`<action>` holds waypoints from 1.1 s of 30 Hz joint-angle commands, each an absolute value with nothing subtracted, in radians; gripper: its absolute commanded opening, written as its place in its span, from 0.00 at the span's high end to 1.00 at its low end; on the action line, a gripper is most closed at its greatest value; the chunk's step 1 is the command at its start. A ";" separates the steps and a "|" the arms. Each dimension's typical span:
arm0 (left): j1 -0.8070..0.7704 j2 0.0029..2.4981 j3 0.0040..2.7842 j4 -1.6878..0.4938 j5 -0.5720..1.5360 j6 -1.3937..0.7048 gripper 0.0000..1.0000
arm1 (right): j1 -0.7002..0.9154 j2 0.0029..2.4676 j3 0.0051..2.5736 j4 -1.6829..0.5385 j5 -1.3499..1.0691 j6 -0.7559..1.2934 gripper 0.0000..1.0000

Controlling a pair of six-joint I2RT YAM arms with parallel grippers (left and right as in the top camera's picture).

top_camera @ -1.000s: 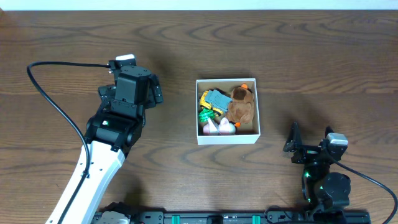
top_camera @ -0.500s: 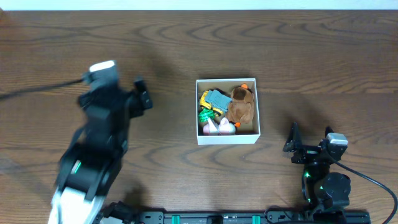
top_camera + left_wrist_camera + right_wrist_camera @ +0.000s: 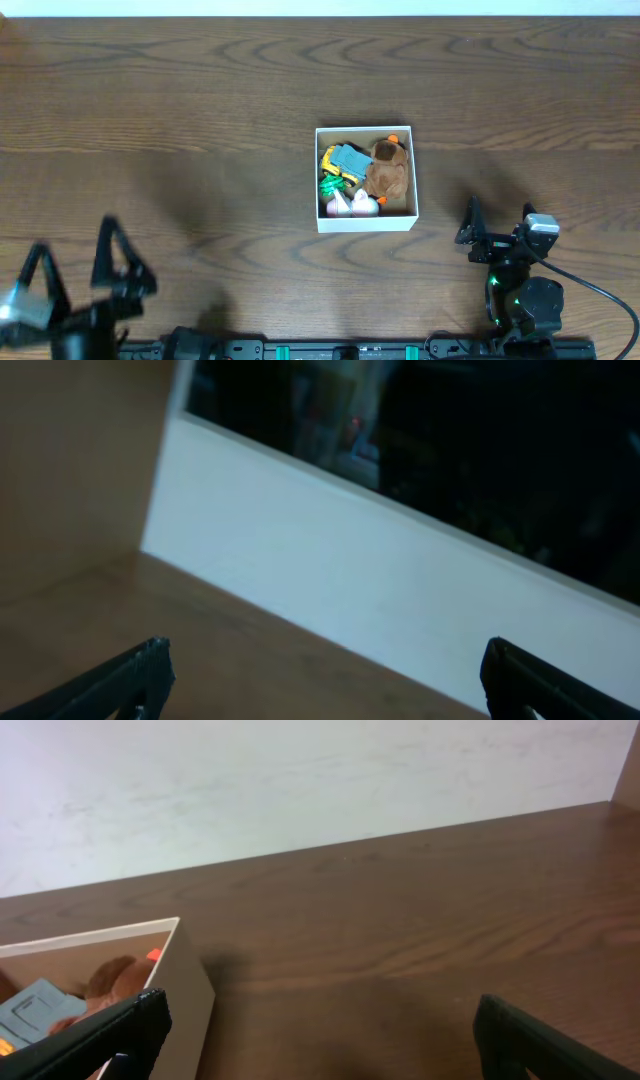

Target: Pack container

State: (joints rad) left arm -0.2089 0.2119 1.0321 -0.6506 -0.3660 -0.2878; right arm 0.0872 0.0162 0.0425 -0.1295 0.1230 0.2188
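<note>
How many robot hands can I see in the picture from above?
2. The left gripper is at the bottom left, blurry. The right gripper is at the bottom right, just past the container. Both are open and empty. None looks hidden.

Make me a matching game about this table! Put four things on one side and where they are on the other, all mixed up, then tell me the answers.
Things:
1. container
2. brown plush toy
3. left gripper
4. right gripper

Places:
A. near the front edge, right of the container, open
B. inside the container, on its right side
C. middle of the table, white outside
D. front left corner, open, far from the container

Pairs: 1-C, 2-B, 3-D, 4-A.
</note>
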 commanded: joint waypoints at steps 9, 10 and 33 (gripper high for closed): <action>-0.061 0.020 0.905 -0.810 -0.323 -0.295 0.02 | 0.077 0.006 0.034 -0.126 0.116 0.205 0.01; -0.048 0.003 0.875 -0.810 -0.323 -0.309 0.02 | 0.077 0.006 0.034 -0.126 0.116 0.205 0.01; -0.016 0.002 0.205 -0.311 -0.242 -0.390 0.02 | 0.077 0.006 0.034 -0.126 0.116 0.205 0.01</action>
State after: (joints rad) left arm -0.0212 0.0082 0.2474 -0.3389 -0.2630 -0.3935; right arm 0.0872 0.0147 0.0410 -0.1295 0.1230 0.2188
